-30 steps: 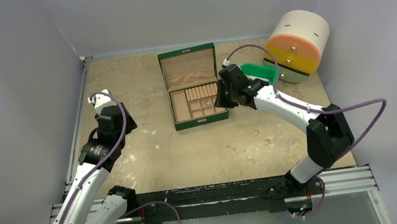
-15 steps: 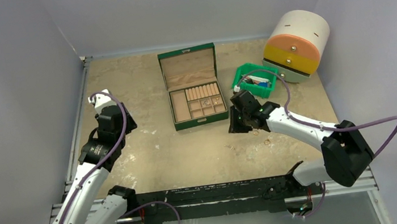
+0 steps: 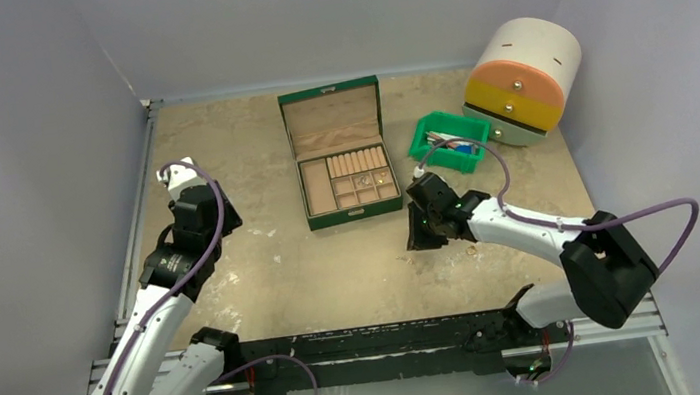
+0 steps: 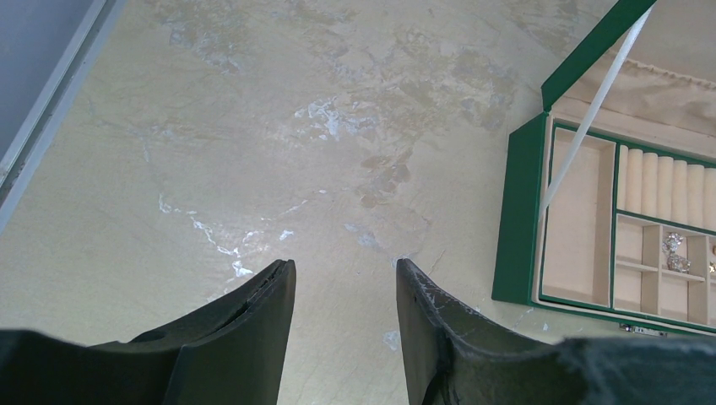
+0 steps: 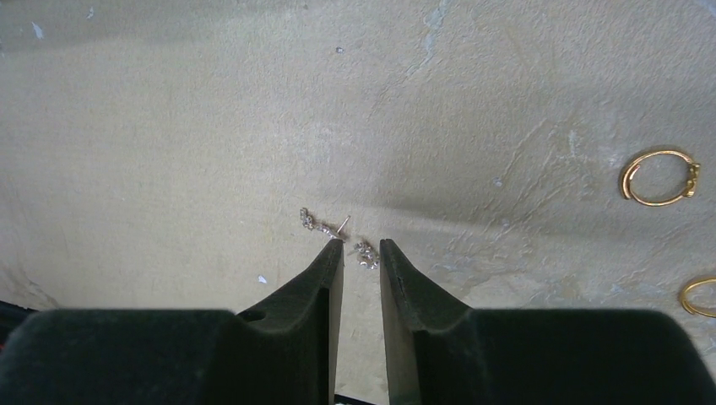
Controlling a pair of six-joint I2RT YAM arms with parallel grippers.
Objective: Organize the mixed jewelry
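Silvery trinket (image 5: 366, 253) between right gripper (image 5: 361, 245) tips.

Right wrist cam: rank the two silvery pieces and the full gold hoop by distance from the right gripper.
1. silvery cluster: on the table between the right gripper fingertips.
2. silvery piece with pin: just past the tips, toward the picture's left.
3. gold hoop: far off near the picture's right edge.

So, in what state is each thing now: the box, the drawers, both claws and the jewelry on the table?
box: open, lid upright.
drawers: all three shut.
left claw: open, empty.
silver piece: lying on the table, not gripped.
right claw: open a little, tips low at the table, one on each side of the silver piece.
gold hoop: lying flat on the table.
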